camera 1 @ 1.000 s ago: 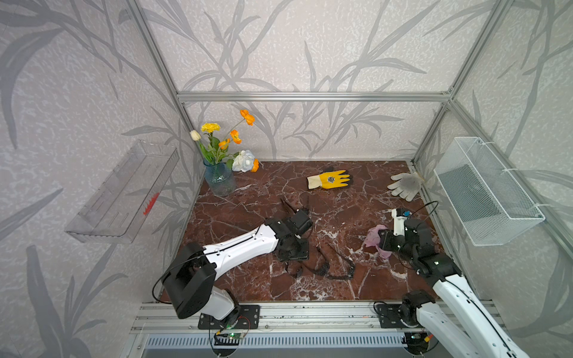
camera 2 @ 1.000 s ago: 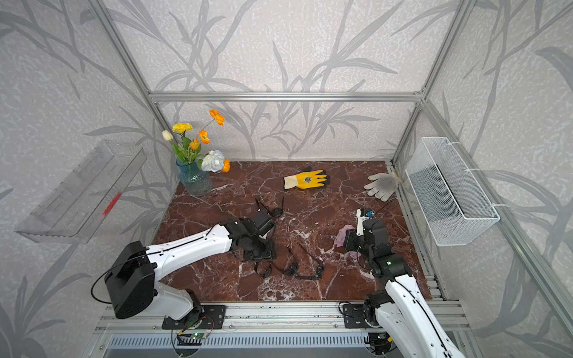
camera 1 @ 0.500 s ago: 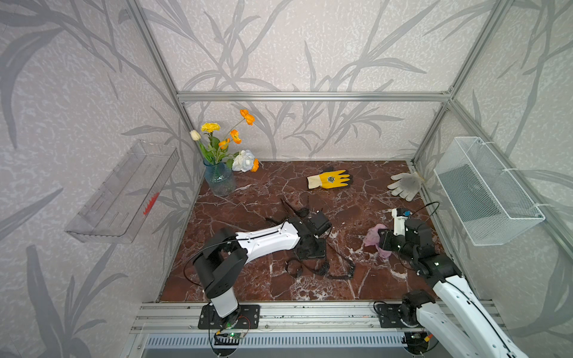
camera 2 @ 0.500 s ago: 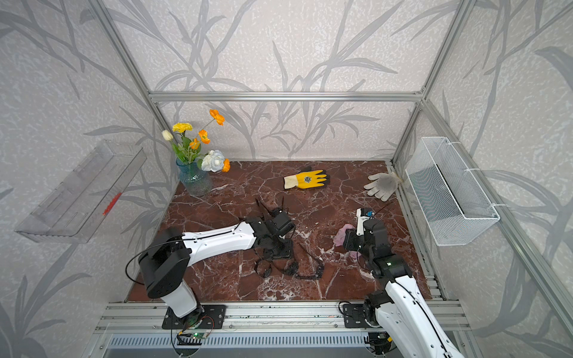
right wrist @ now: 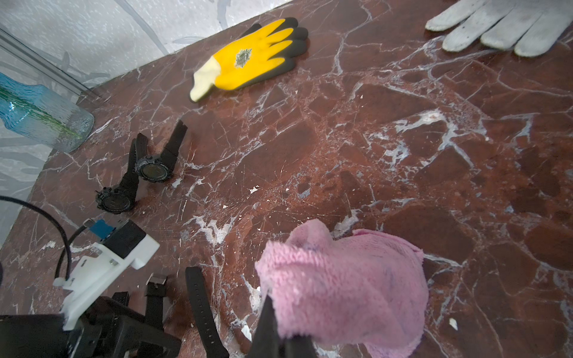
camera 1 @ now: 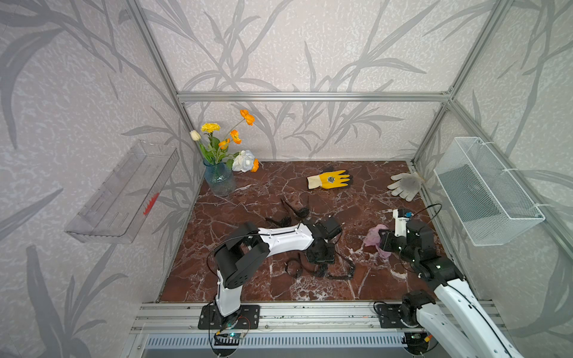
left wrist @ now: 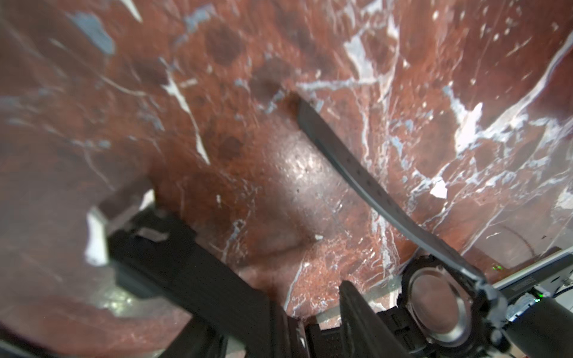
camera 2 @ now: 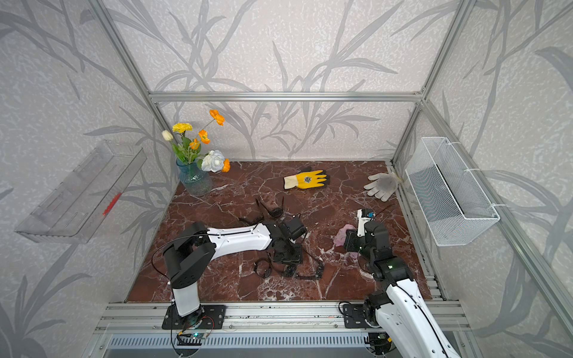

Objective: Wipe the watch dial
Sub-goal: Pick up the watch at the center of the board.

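Note:
My left gripper hangs low over a cluster of black watches near the table's front. Its jaws stand apart, with a black watch strap between the tips. In the left wrist view one watch lies just outside one finger, its round metal-rimmed face up and its holed strap stretched over the marble. I cannot tell whether that face is the dial or the back. My right gripper is shut on a pink cloth, apart to the right.
Two more black watches lie behind the left arm. A yellow glove, a grey glove and a blue flower vase stand along the back. A wire basket hangs on the right wall. A blurred buckled strap runs between the left jaws.
My left arm has swung rightwards, bringing its gripper lower and further across the front watches. The right arm and the cloth have stayed put.

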Robot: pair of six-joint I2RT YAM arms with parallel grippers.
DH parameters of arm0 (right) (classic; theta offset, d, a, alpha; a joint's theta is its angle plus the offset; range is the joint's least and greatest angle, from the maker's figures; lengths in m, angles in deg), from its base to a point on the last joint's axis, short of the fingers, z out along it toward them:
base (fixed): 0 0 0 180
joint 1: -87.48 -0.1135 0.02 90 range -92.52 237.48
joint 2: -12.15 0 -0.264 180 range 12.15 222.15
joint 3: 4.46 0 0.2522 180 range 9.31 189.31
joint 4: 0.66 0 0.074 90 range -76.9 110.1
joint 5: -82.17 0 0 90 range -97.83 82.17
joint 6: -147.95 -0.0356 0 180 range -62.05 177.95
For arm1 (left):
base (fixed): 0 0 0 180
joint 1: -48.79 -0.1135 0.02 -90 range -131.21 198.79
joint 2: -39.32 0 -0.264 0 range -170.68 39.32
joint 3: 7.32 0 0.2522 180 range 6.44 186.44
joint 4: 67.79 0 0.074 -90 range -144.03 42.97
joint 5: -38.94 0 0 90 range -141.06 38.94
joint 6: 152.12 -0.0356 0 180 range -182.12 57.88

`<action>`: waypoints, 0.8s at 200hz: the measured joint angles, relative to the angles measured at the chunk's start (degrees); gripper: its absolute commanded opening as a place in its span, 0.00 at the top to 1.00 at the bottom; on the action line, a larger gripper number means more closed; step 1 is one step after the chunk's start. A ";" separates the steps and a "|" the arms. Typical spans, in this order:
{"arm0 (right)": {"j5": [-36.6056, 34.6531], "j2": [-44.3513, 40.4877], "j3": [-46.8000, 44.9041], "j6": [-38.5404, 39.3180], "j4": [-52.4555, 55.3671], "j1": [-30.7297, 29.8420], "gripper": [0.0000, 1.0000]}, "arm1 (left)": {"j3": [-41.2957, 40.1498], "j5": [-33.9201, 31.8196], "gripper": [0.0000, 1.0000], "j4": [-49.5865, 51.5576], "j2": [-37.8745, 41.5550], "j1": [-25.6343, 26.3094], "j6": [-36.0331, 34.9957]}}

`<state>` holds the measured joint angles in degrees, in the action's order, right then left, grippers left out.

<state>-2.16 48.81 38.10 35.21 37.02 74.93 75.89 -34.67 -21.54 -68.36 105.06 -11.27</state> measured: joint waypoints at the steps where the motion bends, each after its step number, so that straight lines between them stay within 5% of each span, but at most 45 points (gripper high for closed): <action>1: 0.00 0.00 0.00 0.00 0.00 0.00 1.00 | 0.00 0.00 0.45 0.00 0.00 0.02 0.00; 102: 0.02 0.04 -0.04 0.02 0.00 0.13 1.00 | -3.28 0.09 0.63 -2.23 1.66 1.22 2.86; 160: 0.09 0.04 -0.04 0.02 0.02 0.13 1.00 | -3.63 0.74 0.59 -5.27 1.53 1.16 6.82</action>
<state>-2.08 48.86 38.06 35.23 37.05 75.06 72.26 -33.93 -26.80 -66.83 106.22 -4.45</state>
